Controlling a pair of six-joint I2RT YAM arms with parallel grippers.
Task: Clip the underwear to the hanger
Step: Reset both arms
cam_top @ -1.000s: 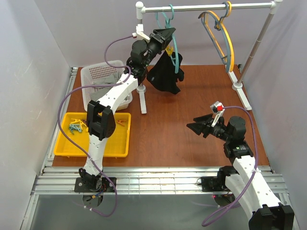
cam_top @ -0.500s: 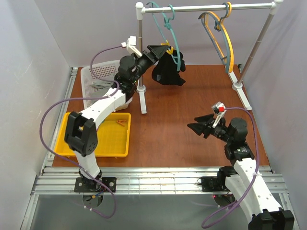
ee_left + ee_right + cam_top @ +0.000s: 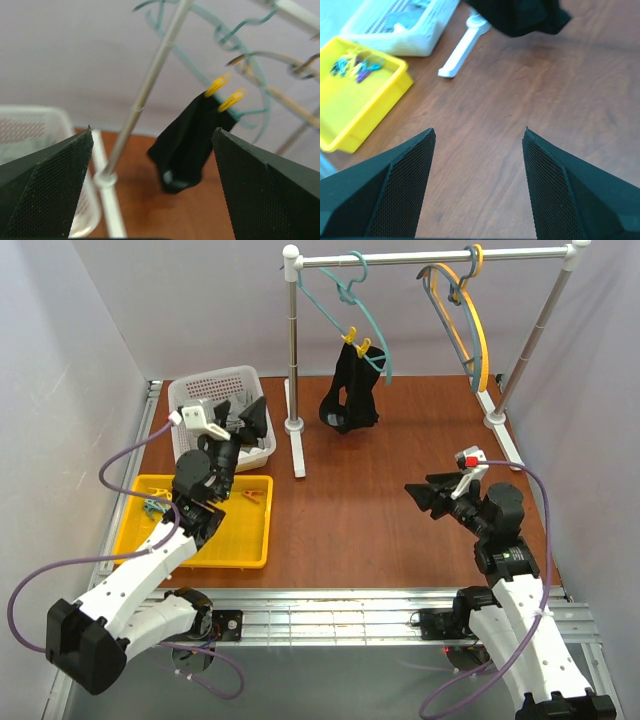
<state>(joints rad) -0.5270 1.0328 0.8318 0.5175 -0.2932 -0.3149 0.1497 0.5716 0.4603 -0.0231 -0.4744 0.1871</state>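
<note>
**Underwear pegged to the teal hanger; both end effectors stand clear of it**

Bare bench [image 3: 370,520] lies between the two end effectors and ahead of the right one; walls close the left, far and right sides; the rack's upright pole [image 3: 292,350] rises just ahead and right of the left end effector [image 3: 248,420]. That end effector hangs over the white basket [image 3: 190,390], fingers wide apart and empty; the underwear [image 3: 348,390] is well ahead of it, past the pole and higher, hung by two yellow pegs [image 3: 356,340] from the teal hanger [image 3: 330,312], whose hook sits on the rail [image 3: 430,256]. The right end effector [image 3: 422,494] hovers above the bench, fingers apart, holding nothing; the underwear is well ahead of it; a yellow hanger [image 3: 478,330] hangs further right on the rail. The basket holds grey cloth [image 3: 402,20]; the yellow tray [image 3: 250,550], on the near side of the left end effector, holds a heap of coloured clips [image 3: 157,505] and one orange clip [image 3: 250,498] apart.
</note>
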